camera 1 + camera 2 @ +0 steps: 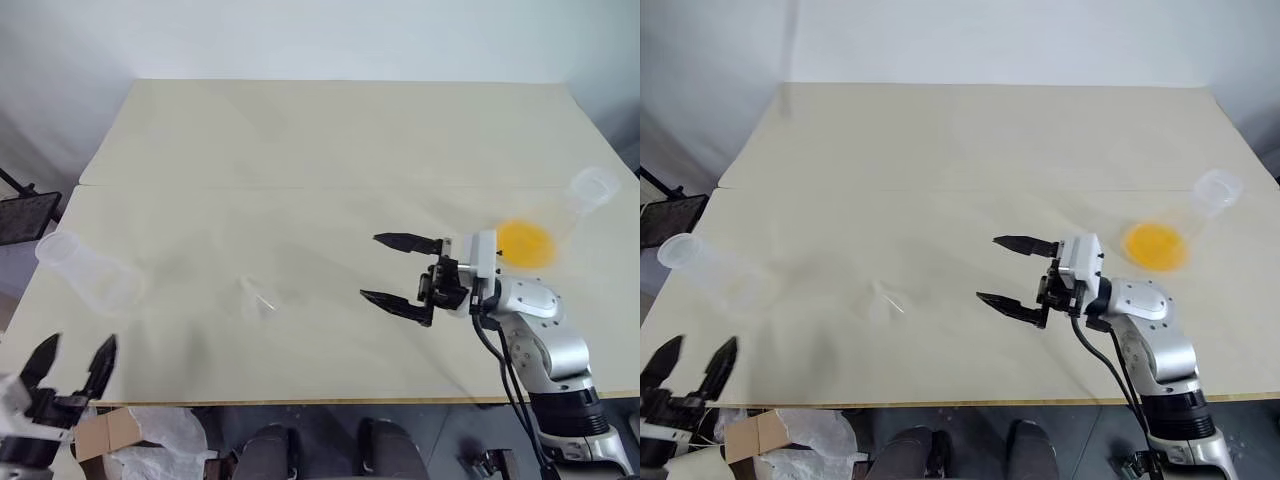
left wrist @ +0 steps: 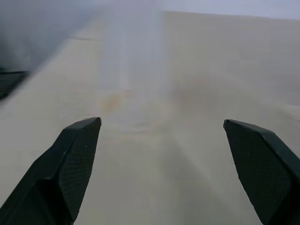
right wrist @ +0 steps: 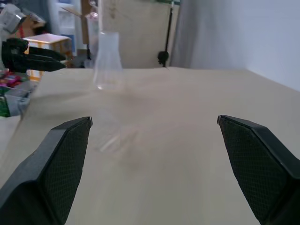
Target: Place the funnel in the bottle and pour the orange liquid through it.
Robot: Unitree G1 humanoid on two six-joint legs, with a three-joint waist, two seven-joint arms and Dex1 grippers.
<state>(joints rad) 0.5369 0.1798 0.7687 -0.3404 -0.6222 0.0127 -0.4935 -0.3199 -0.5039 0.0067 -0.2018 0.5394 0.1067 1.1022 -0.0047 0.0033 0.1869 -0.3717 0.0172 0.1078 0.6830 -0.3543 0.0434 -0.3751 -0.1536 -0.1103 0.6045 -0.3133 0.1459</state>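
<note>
open tabletop [image 1: 330, 150] between the bottle [image 1: 88, 273] at left and orange liquid [image 1: 525, 243] flask at right

Pale beige table [image 1: 330, 150] against a plain white wall [image 1: 300, 40], cardboard box [image 1: 105, 432] below.

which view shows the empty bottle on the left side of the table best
The right wrist view: the bottle stands upright there in side profile, with wide base and narrow neck. Both eye views look down on it near the table's left edge, so it reads as a faint clear shape. In the left wrist view it is a close, hazy column.
</note>
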